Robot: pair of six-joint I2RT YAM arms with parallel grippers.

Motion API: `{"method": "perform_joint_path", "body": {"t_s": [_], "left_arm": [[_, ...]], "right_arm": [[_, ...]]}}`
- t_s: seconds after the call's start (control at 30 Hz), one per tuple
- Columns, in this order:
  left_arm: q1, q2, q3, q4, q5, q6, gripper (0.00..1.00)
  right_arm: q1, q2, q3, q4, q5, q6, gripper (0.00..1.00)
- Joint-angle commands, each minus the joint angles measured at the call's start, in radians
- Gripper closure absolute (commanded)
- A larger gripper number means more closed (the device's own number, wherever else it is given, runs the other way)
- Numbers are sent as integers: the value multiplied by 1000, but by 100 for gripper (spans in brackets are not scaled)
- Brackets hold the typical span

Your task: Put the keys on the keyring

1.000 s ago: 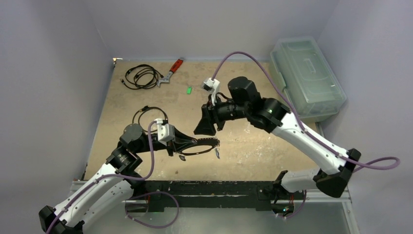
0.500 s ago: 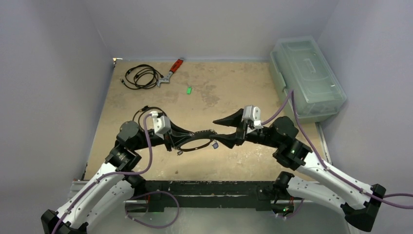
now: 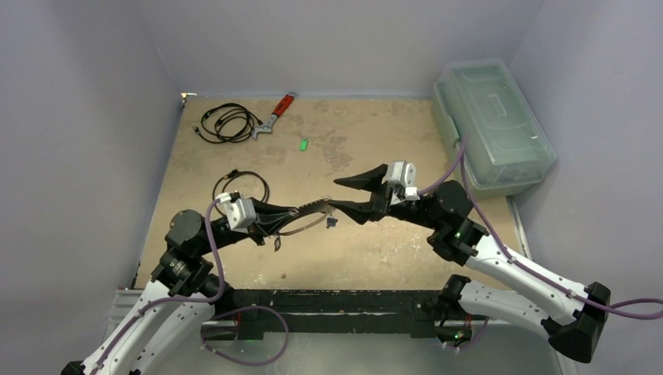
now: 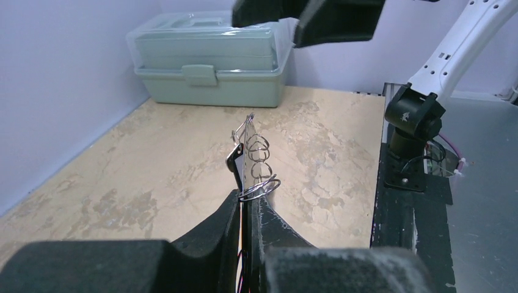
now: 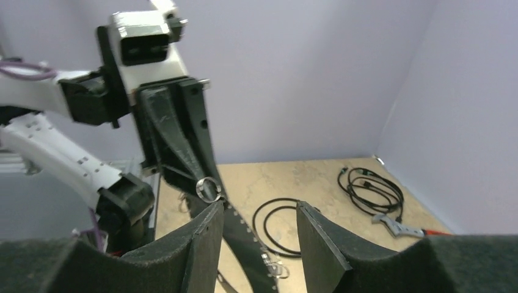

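- Top external view: the left gripper point(image 3: 294, 212) reaches to the right over the sandy-brown table point(image 3: 391, 250). Its fingers are pressed together on the large thin grey metal keyring point(image 3: 306, 217), which it holds tilted and nearly edge-on above the table.
- A small dark piece point(image 3: 331, 223) hangs from the ring's right end and another point(image 3: 277, 244) from its left.
- The right gripper point(image 3: 334, 193) faces the ring's right end with its fingers spread wide. The lower fingertip is just beside the ring, and nothing is clamped.
- A tiny green-tagged key point(image 3: 302, 144) lies on the table well apart from both grippers, towards the far edge.
- Near the far edge are a red-handled wrench point(image 3: 275, 116) and a coiled black cable point(image 3: 227, 123). A second black cable loop point(image 3: 241, 186) lies beside the left arm, and a translucent pale-green lidded box point(image 3: 492, 121) stands at the right.
- Left wrist view: the left gripper point(image 4: 247, 199) pinches the keyring point(image 4: 247, 160), which stands edge-on and upright from between the closed fingers. Small wire rings point(image 4: 259, 149) hang along its edge, and the box point(image 4: 211, 61) stands behind.
- Right wrist view: the right gripper point(image 5: 259, 210) shows a broad gap between its fingers. The keyring point(image 5: 244, 239) runs through that gap, close to the finger on the left of the view. I cannot tell whether it touches.
- The left gripper point(image 5: 204, 177) points sideways, holding the ring.
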Motion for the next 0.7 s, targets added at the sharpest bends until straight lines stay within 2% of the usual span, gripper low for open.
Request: {"method": "perform_joint_path", "body": {"t_s": [0.0,0.1,0.2,0.47,0.67], "left_arm": [[7,15,5,48,-15,-13,100],[7,39,12,44,5,-37,100],[7,60,15,49,30,-57,100],[7,80,11,74,97,-81,100],[7,91,11,84,123,-91,100]], "right_arm": [[10,3,-72,193,-165,-70,51],[93,1,-126,261,-121,-171,53],[152,33,-120,240,-77,-253,52],[161,105,-106,252,-32,-274,44],[162,145,-88,271,-34,-244,43]]}}
